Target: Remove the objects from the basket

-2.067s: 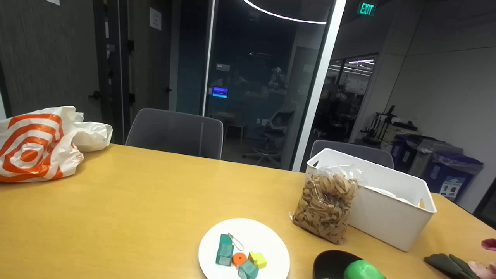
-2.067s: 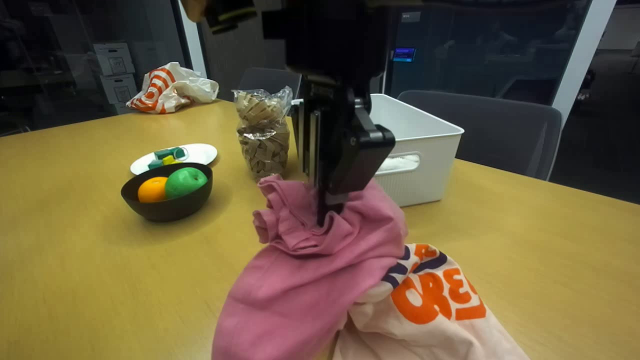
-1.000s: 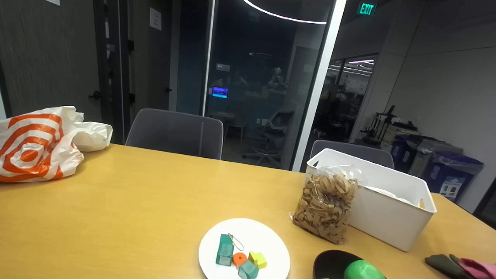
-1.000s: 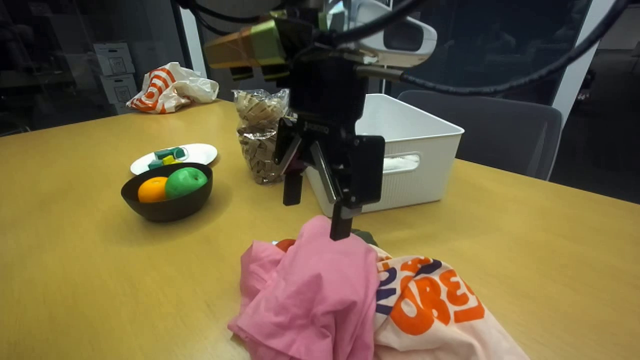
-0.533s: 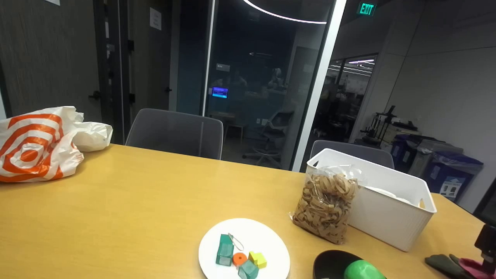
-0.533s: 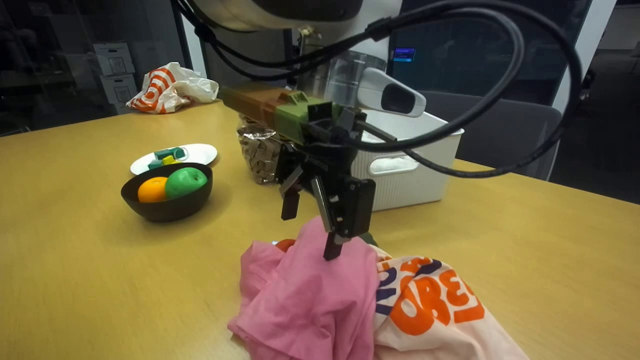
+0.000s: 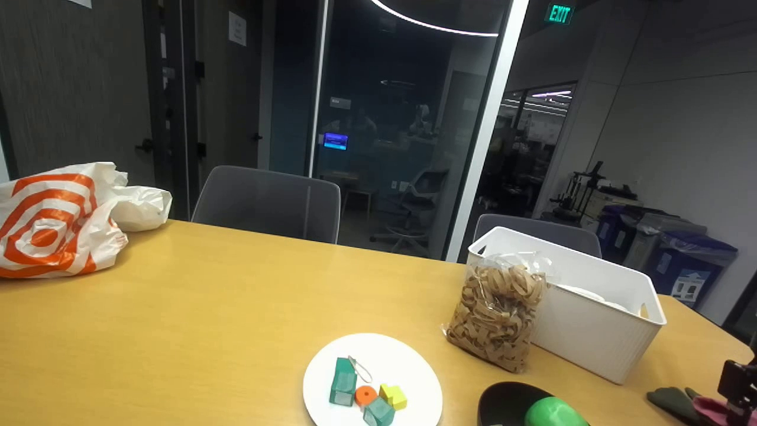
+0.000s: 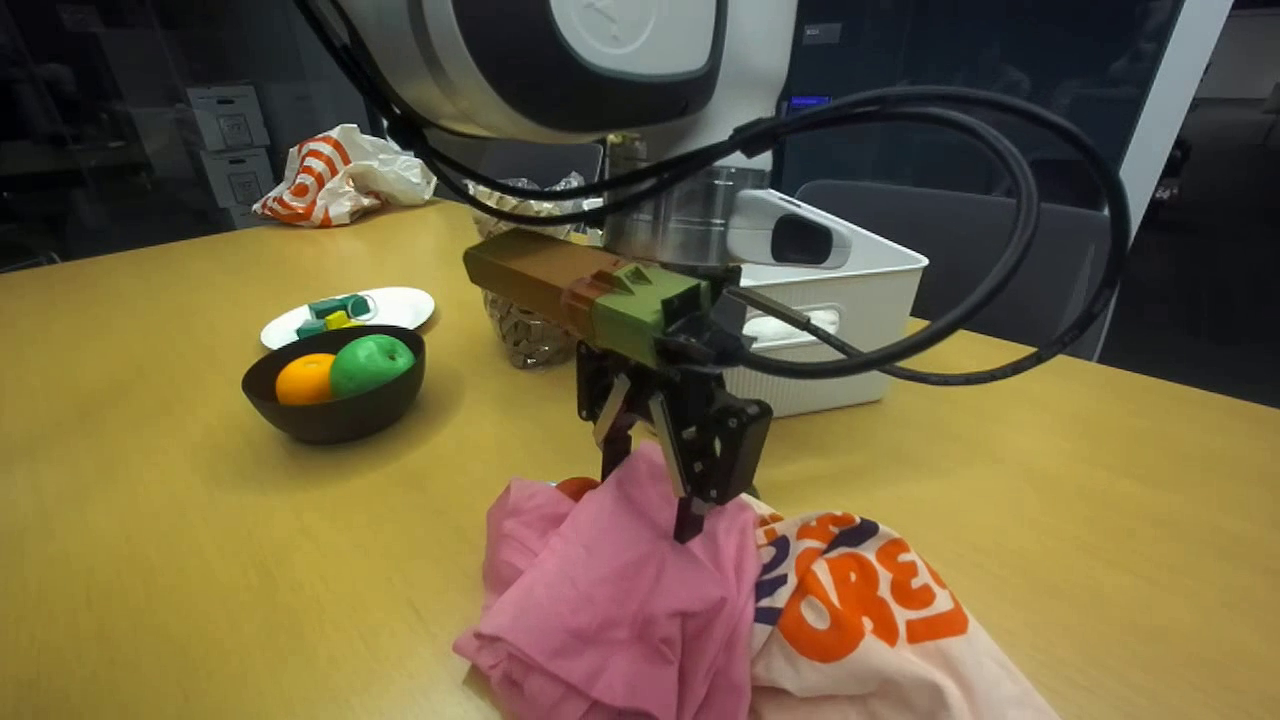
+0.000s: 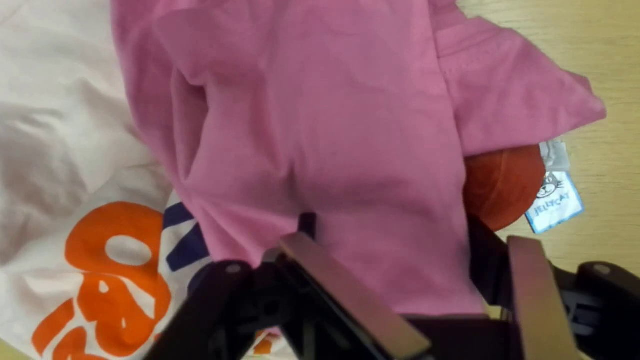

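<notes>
Going from left to right in an exterior view, I am seeing first the white-and-orange bag (image 8: 345,178); it is lying on the tabletop (image 8: 150,500) far behind my pincer (image 8: 650,500), to the left. The white plate (image 8: 406,305) is lying also left and behind, and the dark bowl (image 8: 335,420) is standing left of the pincer, well apart. The clear bag of brown pieces (image 8: 530,340) is standing behind the pincer, a little left, partly hidden. A rust-coloured thing (image 8: 577,488) is peeping out near the pincer's left.

The pink cloth (image 8: 610,620) is lying directly under the pincer, outside the basket (image 8: 870,305). My pincer is pointing down with its fingers (image 8: 689,522) standing well apart; they are straddling a raised fold, but I am not yet having any firm hold. In the wrist view the cloth's long axis is running away from the pincer, crosswise to the line between the fingers. So, I am judging, simple closing would be gathering this fold, without turning; I am only risking to catch the rust-coloured thing too.

The basket is standing behind the pincer and somewhat right, with something white (image 7: 585,292) showing inside. The pale peach cloth (image 8: 870,670) is lying right of the pincer, also outside, so for both cloths the removing is looking done to me.
</notes>
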`<state>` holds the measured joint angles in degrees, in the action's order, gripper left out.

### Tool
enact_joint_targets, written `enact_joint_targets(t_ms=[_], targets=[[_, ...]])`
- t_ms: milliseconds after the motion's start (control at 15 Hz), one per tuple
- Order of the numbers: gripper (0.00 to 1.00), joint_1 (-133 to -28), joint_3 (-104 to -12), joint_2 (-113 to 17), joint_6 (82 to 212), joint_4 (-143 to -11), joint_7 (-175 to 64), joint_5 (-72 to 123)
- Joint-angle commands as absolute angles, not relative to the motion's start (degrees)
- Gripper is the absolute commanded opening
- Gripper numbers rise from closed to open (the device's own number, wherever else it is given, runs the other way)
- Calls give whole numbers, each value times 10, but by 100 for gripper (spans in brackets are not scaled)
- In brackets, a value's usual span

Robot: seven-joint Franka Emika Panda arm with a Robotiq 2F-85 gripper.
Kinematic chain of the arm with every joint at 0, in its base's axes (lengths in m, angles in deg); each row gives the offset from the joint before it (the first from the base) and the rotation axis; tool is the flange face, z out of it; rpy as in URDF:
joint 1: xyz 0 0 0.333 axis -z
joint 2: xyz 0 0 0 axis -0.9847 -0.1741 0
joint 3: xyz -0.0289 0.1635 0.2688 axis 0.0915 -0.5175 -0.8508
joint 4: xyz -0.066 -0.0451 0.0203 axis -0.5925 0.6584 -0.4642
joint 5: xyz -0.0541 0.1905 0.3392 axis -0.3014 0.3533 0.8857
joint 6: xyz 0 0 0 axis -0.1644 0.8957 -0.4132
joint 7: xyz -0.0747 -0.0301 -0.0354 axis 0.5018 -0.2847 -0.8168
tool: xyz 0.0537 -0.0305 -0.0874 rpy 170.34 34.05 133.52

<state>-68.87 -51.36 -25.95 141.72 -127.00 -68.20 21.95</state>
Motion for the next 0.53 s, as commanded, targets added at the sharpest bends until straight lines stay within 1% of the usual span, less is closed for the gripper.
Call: enact_joint_targets(t_ms=[0, 200, 267, 333, 467], targets=[[44, -694, -513, -249, 1438, -1277, -708, 223], [21, -697, -514, -237, 1432, -1274, -721, 226], [12, -697, -514, -231, 1429, -1271, -723, 224], [8, -697, -513, -223, 1425, -1269, -727, 224], [4, -694, -515, -208, 1408, -1261, -718, 202]])
